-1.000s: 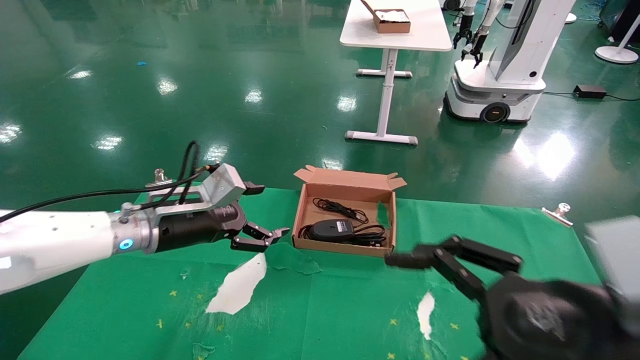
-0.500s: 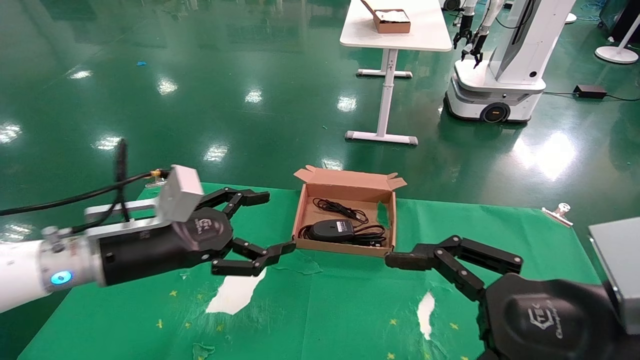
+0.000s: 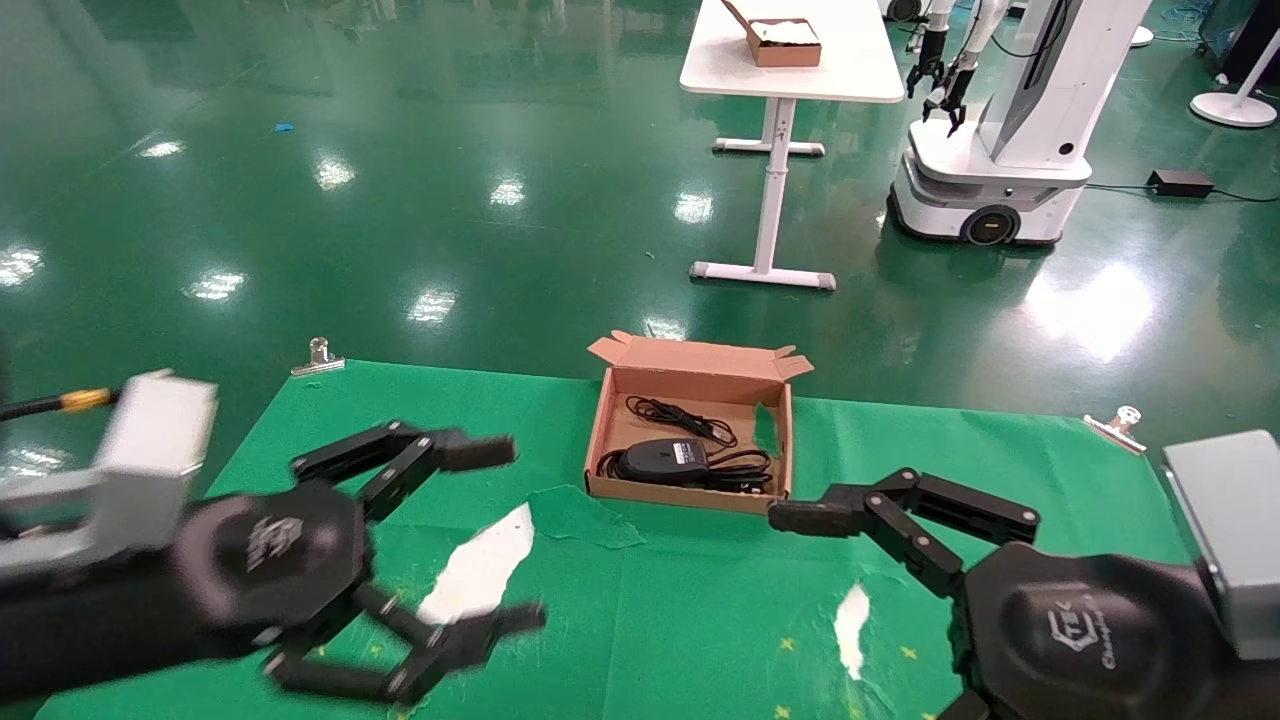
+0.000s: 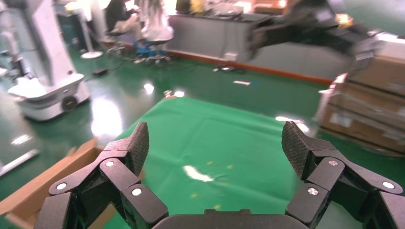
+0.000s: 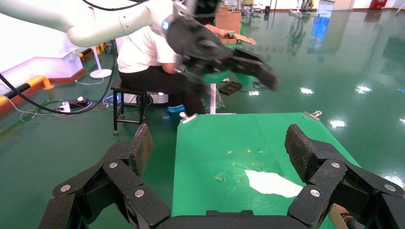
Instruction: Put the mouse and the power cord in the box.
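Note:
The brown cardboard box [image 3: 603, 428] stands open at the far middle of the green cloth. Inside it the black mouse [image 3: 660, 458] lies with its grey label up. Loops of black cable [image 3: 742, 466] lie beside and behind it; I cannot tell the power cord from the mouse's cable. My left gripper [image 3: 503, 535] hangs open and empty above the cloth, near and left of the box. My right gripper [image 5: 220, 143] is open and empty too, one finger [image 3: 900, 525] reaching toward the box's near right corner without touching it.
Two white tears [image 3: 480, 570] [image 3: 850, 615] show through the green cloth [image 3: 700, 620]. Metal clips [image 3: 318, 355] [image 3: 1115, 422] hold its far corners. Beyond the table stand a white desk with a small box [image 3: 785, 42] and another robot [image 3: 1010, 150].
My left gripper has drawn back from the box's left side toward the near left. The right gripper has hardly moved. The box's contents lie as before.

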You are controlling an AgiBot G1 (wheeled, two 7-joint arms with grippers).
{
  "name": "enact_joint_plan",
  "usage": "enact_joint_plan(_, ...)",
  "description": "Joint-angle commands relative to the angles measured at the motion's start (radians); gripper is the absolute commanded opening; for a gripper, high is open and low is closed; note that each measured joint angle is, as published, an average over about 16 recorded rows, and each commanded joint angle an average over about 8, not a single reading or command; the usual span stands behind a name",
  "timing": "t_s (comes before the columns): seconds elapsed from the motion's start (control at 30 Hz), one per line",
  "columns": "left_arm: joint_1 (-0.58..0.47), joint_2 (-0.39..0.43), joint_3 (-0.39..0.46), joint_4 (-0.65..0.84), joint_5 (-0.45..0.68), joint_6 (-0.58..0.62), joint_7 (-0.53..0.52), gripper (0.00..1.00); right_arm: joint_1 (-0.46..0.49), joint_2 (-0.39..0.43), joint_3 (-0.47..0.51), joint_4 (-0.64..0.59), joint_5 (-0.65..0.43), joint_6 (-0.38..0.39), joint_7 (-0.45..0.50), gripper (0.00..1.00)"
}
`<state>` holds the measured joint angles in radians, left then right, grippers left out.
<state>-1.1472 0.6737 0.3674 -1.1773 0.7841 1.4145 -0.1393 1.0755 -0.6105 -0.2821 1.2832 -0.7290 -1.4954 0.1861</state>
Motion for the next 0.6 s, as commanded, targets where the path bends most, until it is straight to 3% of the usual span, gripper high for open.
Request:
enact_joint_plan(0.03, 0.029, -0.025, -0.035, -0.042, -0.021, 0.032, -0.019, 1.0, 0.0, 0.0, 0.0, 0.0, 0.0, 0.0, 0.0, 1.0)
enact_joint_plan(0.27, 0.092, -0.079, -0.113, -0.138, -0.069, 0.104, -0.058, 1.0, -0.001, 0.001, 0.001, 0.001, 0.001, -0.001, 0.0, 1.0)
enact_joint_plan(0.6, 0.092, -0.079, -0.111, -0.135, -0.07, 0.103, -0.056, 1.0, -0.001, 0.001, 0.001, 0.001, 0.001, -0.001, 0.0, 1.0)
